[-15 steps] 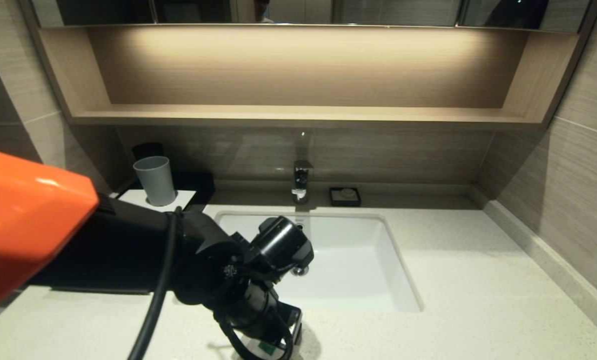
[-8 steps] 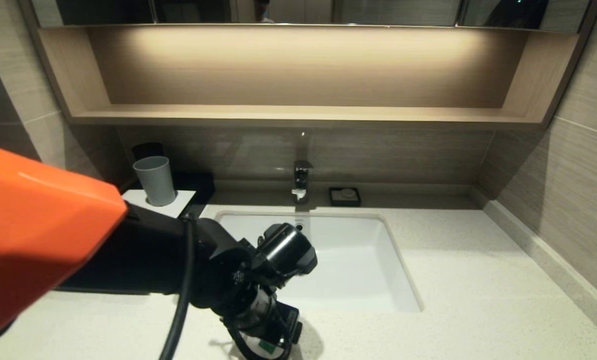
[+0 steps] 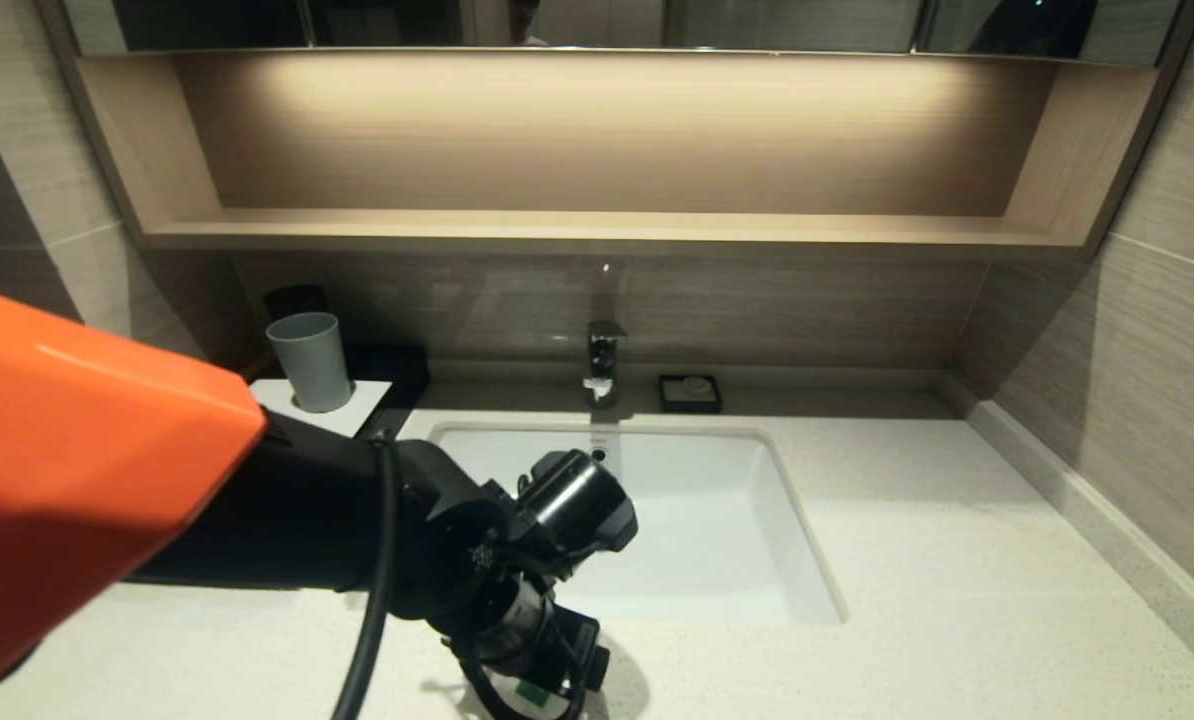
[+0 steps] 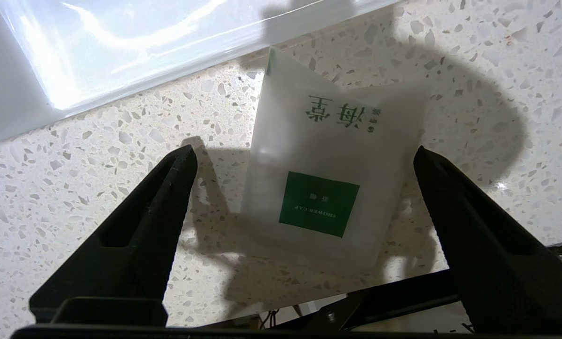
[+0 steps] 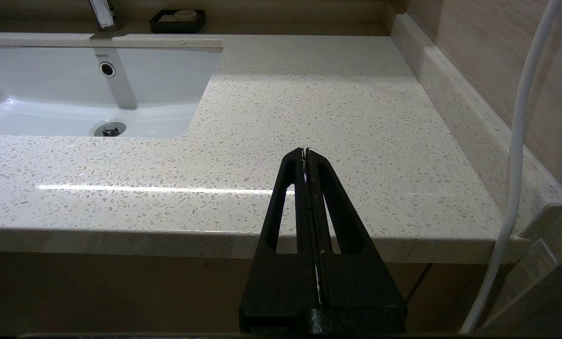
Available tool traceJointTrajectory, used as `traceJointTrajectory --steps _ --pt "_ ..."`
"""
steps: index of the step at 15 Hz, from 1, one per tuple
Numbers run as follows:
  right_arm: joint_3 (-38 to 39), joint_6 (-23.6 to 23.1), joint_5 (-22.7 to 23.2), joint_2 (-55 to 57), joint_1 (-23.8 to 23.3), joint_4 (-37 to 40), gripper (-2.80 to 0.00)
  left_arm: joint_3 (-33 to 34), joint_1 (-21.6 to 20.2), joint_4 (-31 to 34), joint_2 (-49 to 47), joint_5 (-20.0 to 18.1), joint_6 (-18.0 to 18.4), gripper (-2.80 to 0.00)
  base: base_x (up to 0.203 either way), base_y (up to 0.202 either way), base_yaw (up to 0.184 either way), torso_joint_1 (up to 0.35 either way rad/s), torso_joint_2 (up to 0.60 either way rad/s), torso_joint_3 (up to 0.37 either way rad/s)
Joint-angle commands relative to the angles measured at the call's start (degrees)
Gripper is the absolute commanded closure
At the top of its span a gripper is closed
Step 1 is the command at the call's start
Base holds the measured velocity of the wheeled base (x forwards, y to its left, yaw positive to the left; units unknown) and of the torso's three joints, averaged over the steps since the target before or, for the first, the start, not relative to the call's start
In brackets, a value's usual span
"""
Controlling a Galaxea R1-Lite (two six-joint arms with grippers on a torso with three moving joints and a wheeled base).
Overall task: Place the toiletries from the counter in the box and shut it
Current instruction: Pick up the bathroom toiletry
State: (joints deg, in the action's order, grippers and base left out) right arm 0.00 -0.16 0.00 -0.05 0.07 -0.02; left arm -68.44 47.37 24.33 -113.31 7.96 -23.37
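A small white sachet (image 4: pixel 328 179) with a green square label lies flat on the speckled counter (image 4: pixel 74 188) close to the sink's front rim. My left gripper (image 4: pixel 304 155) hangs just above it, open wide, one black finger (image 4: pixel 168 188) on each side and neither touching it. In the head view the left wrist hides most of the sachet; only its green label (image 3: pixel 529 692) peeks out at the counter's front edge. The box (image 3: pixel 357 405) stands at the back left, black with a white top panel; its front is hidden behind my arm. My right gripper (image 5: pixel 305 153) is shut and empty.
A grey cup (image 3: pixel 309 360) stands on the box's top. The white sink (image 3: pixel 717 520) fills the middle, with a tap (image 3: pixel 603 360) and a black soap dish (image 3: pixel 690 392) behind it. A wooden shelf (image 3: pixel 597 228) hangs above. The right wall's kerb (image 5: pixel 474 132) borders the counter.
My left arm has shifted a little to the right and forward over the counter's front, near the sachet. The sachet has not moved.
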Motion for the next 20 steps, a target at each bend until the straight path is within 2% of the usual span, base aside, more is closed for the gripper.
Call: traceJointTrajectory --steps 1,5,16,20 --pt "0.1 0.0 0.0 0.0 0.0 -0.1 0.0 0.0 0.0 0.0 0.8 0.0 -0.3 -2.8 0.0 0.0 0.0 0.0 0.0 0.0" --pt "0.1 0.0 0.0 0.0 0.0 -0.1 0.0 -0.4 0.0 0.0 0.4 0.0 -1.4 -2.8 0.0 0.0 0.0 0.0 0.0 0.0" --pt "0.1 0.0 0.0 0.0 0.0 -0.1 0.0 -0.6 0.1 0.2 -0.1 -0.1 -1.5 -2.8 0.0 0.0 0.0 0.0 0.0 0.0" --pt "0.1 0.0 0.0 0.0 0.0 -0.1 0.0 -0.6 0.0 0.2 0.0 -2.2 -1.6 -2.8 0.0 0.0 0.0 0.0 0.0 0.0"
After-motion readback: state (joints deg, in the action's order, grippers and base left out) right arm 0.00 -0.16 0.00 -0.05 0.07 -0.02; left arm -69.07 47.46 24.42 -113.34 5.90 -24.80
